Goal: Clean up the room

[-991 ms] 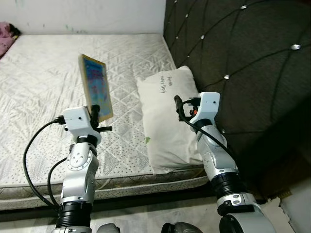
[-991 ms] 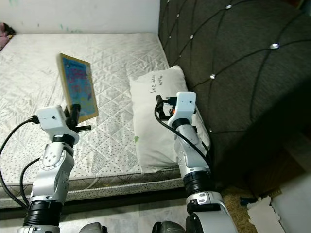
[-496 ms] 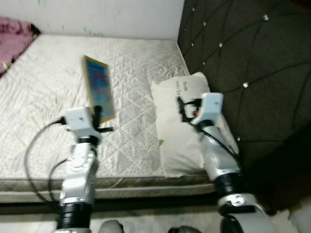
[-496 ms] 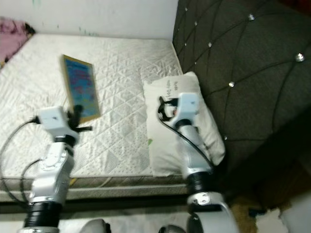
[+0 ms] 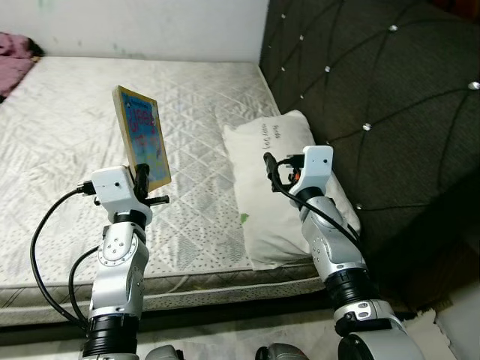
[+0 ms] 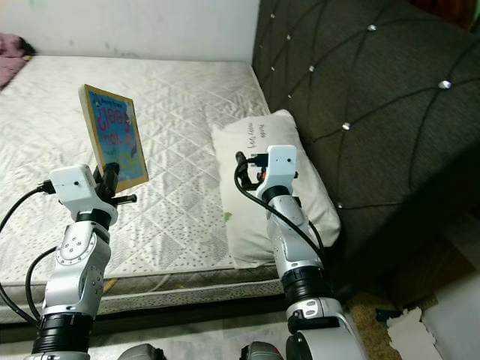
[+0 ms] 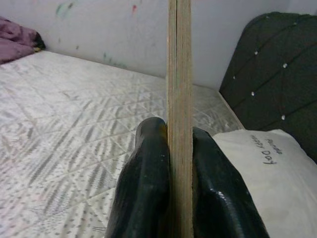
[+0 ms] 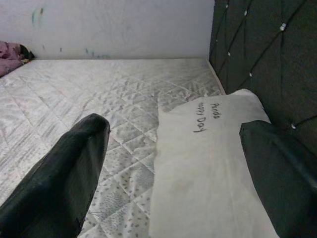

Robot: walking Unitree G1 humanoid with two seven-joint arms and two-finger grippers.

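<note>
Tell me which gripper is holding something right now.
The left gripper: it is shut on the edge of the board, held upright above the mattress. The right gripper is open and empty.

The book's (image 5: 142,138) lower edge is hidden behind the left claw (image 5: 142,177) and its wrist housing; in the left wrist view its cover cannot be seen, only the thin edge (image 7: 179,99), cut off at top and bottom. The handwriting on the pillow (image 6: 262,180) is too small to read surely. The pillow's near end lies behind the right arm (image 6: 289,225). A pink cloth (image 5: 15,52) is cut off by the frame's left edge. The right claw's fingers (image 8: 59,173) run out of frame below.
</note>
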